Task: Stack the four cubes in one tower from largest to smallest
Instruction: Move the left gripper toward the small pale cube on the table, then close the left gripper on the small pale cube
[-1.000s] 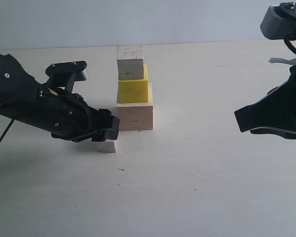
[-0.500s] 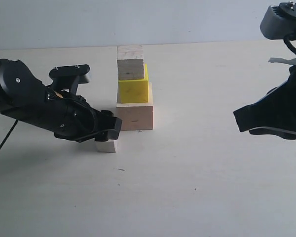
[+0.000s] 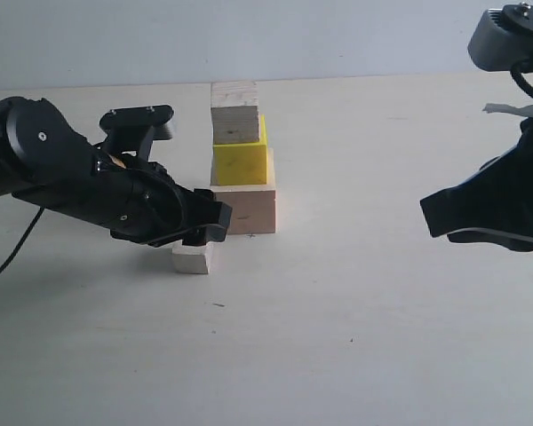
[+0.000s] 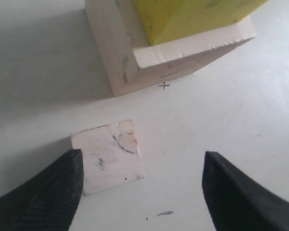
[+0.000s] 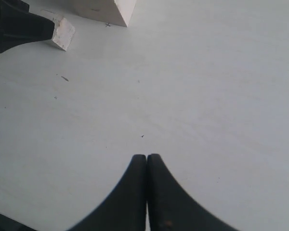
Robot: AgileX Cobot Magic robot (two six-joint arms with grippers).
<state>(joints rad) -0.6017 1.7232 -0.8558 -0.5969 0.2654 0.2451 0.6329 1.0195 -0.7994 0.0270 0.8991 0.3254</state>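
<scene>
Three cubes stand as one column: the largest pale wood cube, a bright yellow cube on it, and a medium bare wood cube on top. The smallest bare wood cube lies on the table just left of the column's base. My left gripper hovers over it, open. The small cube is still below the fingertips, nearer to one finger, while the other finger stands well apart. My right gripper hangs shut and empty far to the right.
The pale table runs back to a grey wall. A white scrap lies at the far right. A small pencil cross marks the table by the largest cube's corner.
My left gripper has slid right, toward the column, and now covers the smallest cube from above. The cubes and the right arm have not moved.
</scene>
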